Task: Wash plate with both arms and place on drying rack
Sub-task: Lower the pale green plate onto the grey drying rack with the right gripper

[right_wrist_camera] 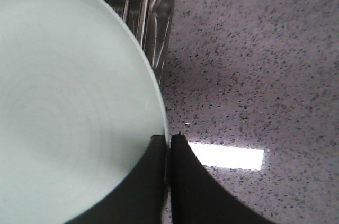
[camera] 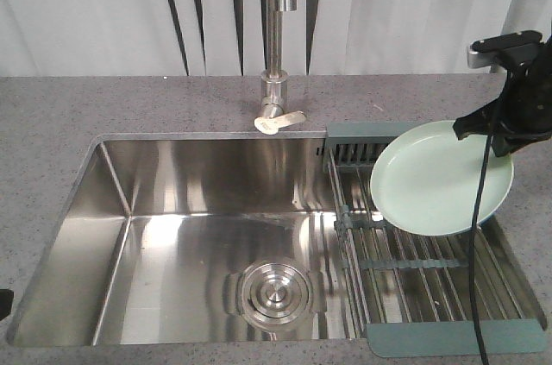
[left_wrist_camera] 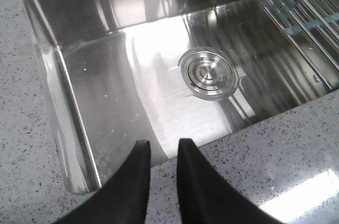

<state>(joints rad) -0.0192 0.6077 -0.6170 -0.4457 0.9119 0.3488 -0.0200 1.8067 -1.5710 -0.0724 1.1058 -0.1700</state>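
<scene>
Right hand (right_wrist_camera: 168, 144) is pinching the plate (camera: 441, 179) by its rim, one finger on each face. An edge grip makes sense: it is keeping both faces clear and letting the plate go into a slot edge-first.

Plate is hanging tilted over the drying rack (camera: 431, 274), above the rack's far half, toward the slotted end piece. Its lower edge is sitting very near the steel rods; can't tell whether it is touching them. The rack is spanning the right end of the sink (camera: 112, 210), so drips would be draining into the basin rather than onto the desk (camera: 78, 106); presumably that is why it is parked there.

Right arm (camera: 522, 89) is reaching in from the rack's far right corner, cable draping down across the plate and rack in the front view.

Left hand (left_wrist_camera: 161, 173) is holding nothing, fingers parted with a narrow gap. It is hovering over the desk edge at the sink's near left corner, well away from the rack, looking down at the drain (left_wrist_camera: 207, 73).

Judging by this, washing is done and placement is underway. Next move is needing the rim lined up with a slot before letting go; a tilted plate on round rods could be sliding or tipping.
</scene>
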